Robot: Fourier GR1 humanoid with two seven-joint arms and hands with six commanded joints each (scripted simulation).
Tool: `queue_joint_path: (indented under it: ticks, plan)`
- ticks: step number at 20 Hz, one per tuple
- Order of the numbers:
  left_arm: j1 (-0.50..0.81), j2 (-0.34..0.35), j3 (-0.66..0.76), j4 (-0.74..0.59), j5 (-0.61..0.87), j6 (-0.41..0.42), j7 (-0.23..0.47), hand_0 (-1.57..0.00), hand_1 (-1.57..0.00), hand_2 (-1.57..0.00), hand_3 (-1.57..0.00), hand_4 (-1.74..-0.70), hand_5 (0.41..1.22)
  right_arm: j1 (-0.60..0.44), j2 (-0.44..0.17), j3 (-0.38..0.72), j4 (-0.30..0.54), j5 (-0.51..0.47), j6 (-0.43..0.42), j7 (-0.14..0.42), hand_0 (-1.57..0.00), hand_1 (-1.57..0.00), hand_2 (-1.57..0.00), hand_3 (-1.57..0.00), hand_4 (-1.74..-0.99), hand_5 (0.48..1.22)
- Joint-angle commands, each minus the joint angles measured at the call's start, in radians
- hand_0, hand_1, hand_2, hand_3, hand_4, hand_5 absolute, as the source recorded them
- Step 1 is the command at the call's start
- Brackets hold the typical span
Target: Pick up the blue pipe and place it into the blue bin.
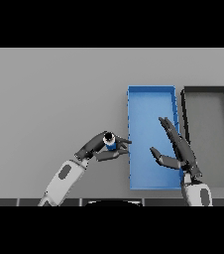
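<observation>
On the grey table (49,99) a blue bin (151,96) is seen, long and rectangular, with its open side up. Just beside it, on its right, a dark bin (206,90) of similar shape is placed; the two bins are near each other, but it cannot be told whether their walls touch. The blue pipe (110,144) is held by the left hand (100,146), whose fingers and thumb are curled round it, so that only a short blue part with a dark and light end at the top is shown. The pipe is located just left of the left wall of the blue bin, at about the lower half of that wall, and it is not inside the bin. The tips of the left fingers reach to the wall of the bin. Whether the pipe is lifted from the table cannot be judged from this view. The right hand (176,149) is seen over the right part of the blue bin, with its fingers straight and spread and the thumb set apart; nothing is held by it.
</observation>
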Motion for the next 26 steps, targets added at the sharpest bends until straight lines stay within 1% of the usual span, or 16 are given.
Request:
queue_joint_path:
  ticks: [1, 3, 5, 7, 9, 10, 12, 14, 15, 19, 20, 21, 23, 24, 25, 26]
  plan:
    - [-0.002, 0.001, 0.009, -0.008, 0.007, -0.003, 0.014, -1.57, -1.57, -1.57, -1.57, -1.47, 1.221, -0.037, -0.021, 0.008, -0.015, -0.036, 0.029, 0.041, 0.0, -0.02, -0.12, 0.0, -1.228, 0.588]
    - [0.017, 0.001, 0.009, -0.018, -0.001, -0.012, 0.01, -1.57, -1.57, -1.57, -1.57, -1.47, 1.221, -0.116, -0.064, 0.03, -0.054, -0.109, 0.073, 0.136, 0.0, -0.01, -0.11, 0.0, -1.247, 0.568]
    - [0.025, -0.005, 0.007, -0.024, -0.015, -0.018, 0.013, -1.57, -1.57, -1.57, -1.57, -1.47, 1.221, -0.197, -0.089, 0.059, -0.072, -0.128, 0.089, 0.212, 0.0, -0.01, -0.1, 0.0, -1.261, 0.56]
    - [0.017, -0.001, 0.025, -0.009, -0.02, -0.031, 0.022, -1.57, -1.57, -1.57, -1.57, -1.47, 1.221, -0.255, -0.103, 0.104, -0.084, -0.106, 0.109, 0.258, 0.0, 0.0, -0.08, 0.0, -1.281, 0.558]
    - [0.004, -0.01, 0.034, -0.009, -0.033, -0.032, 0.028, -1.57, -1.57, -1.57, -1.57, -1.47, 1.221, -0.329, -0.101, 0.138, -0.082, -0.119, 0.127, 0.301, 0.0, 0.0, -0.05, 0.0, -1.296, 0.556]
    - [0.0, -0.015, 0.038, 0.002, -0.038, -0.036, 0.015, -1.57, -1.57, -1.57, -1.57, -1.47, 1.221, -0.354, -0.092, 0.16, -0.073, -0.109, 0.136, 0.305, 0.0, 0.0, -0.04, 0.0, -1.298, 0.559]
    - [0.013, -0.012, 0.051, 0.008, -0.032, -0.055, 0.005, -1.57, -1.57, -1.57, -1.57, -1.47, 1.221, -0.397, -0.08, 0.185, -0.055, -0.131, 0.157, 0.336, 0.0, 0.0, -0.04, 0.0, -1.3, 0.56]
    - [-0.002, -0.027, 0.056, 0.018, -0.041, -0.063, -0.003, -1.57, -1.57, -1.57, -1.57, -1.47, 1.221, -0.458, -0.049, 0.209, -0.021, -0.149, 0.164, 0.372, 0.0, 0.0, -0.04, 0.0, -1.282, 0.555]
    - [0.0, -0.038, 0.053, 0.017, -0.049, -0.066, -0.012, -1.57, -1.57, -1.57, -1.57, -1.46, 1.221, -0.473, -0.046, 0.222, -0.011, -0.142, 0.182, 0.362, 0.0, 0.0, -0.05, 0.0, -1.268, 0.555]
    - [0.009, -0.052, 0.067, 0.007, -0.02, -0.107, 0.03, -1.57, -1.57, -1.57, -1.57, -1.47, 1.221, -0.585, -0.017, 0.245, 0.046, -0.134, 0.196, 0.41, -0.01, -0.02, -0.07, 0.0, -1.223, 0.54]
    - [0.006, -0.045, 0.077, 0.015, -0.025, -0.113, 0.026, -1.57, -1.57, -1.57, -1.57, -1.47, 1.221, -0.608, -0.006, 0.249, 0.076, -0.13, 0.206, 0.407, -0.01, -0.02, -0.07, 0.0, -1.209, 0.534]
    - [0.008, -0.046, 0.083, 0.014, -0.036, -0.109, 0.029, -1.57, -1.57, -1.57, -1.57, -1.47, 1.221, -0.626, -0.003, 0.247, 0.1, -0.13, 0.213, 0.421, -0.02, -0.03, -0.08, 0.0, -1.196, 0.526]
    - [0.021, -0.053, 0.077, 0.004, -0.058, -0.109, 0.027, -1.57, -1.57, -1.57, -1.57, -1.47, 1.221, -0.663, 0.014, 0.248, 0.14, -0.138, 0.231, 0.416, -0.03, -0.04, -0.09, 0.0, -1.184, 0.516]
    - [0.023, -0.054, 0.079, 0.001, -0.064, -0.113, 0.023, -1.57, -1.57, -1.57, -1.57, -1.47, 1.221, -0.678, 0.023, 0.254, 0.161, -0.132, 0.237, 0.42, -0.03, -0.06, -0.11, -0.01, -1.192, 0.507]
    - [0.017, -0.06, 0.087, 0.005, -0.071, -0.108, 0.042, -1.57, -1.57, -1.57, -1.57, -1.47, 1.221, -0.694, 0.034, 0.263, 0.178, -0.122, 0.241, 0.426, -0.07, -0.11, -0.17, -0.04, -1.204, 0.497]
    - [0.019, -0.06, 0.092, 0.004, -0.074, -0.112, 0.049, -1.57, -1.57, -1.57, -1.57, -1.46, 1.221, -0.695, 0.039, 0.272, 0.185, -0.118, 0.252, 0.418, -0.17, -0.22, -0.26, -0.13, -1.233, 0.487]
